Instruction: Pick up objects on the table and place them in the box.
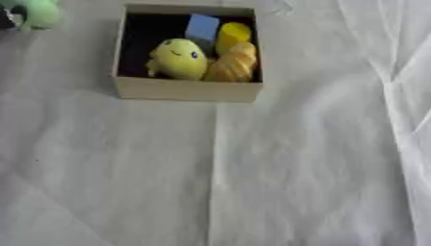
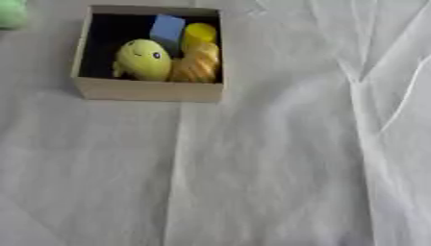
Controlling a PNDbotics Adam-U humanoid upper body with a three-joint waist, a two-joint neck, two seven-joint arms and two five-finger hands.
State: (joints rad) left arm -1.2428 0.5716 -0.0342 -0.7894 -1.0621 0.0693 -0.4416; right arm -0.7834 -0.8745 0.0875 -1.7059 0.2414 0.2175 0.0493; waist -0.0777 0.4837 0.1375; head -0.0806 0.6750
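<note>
Only part of a robot hand shows, at the top left edge of the left eye view, so its state cannot be told. The box (image 1: 187, 89) sits at twelve o'clock on the white-clothed tabletop (image 1: 252, 182), holding a yellow plush toy (image 1: 178, 58), a golden ridged piece (image 1: 232, 63), a yellow round object (image 1: 233, 32) and a blue block (image 1: 202, 26). A green soft object (image 1: 35, 13) lies at ten o'clock, outside the box.

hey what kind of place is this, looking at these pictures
Probably a robot test or demo tabletop, not a home. A creased white cloth covers the surface, and a small cardboard box holds toys: a yellow plush with a face and a blue block.
</note>
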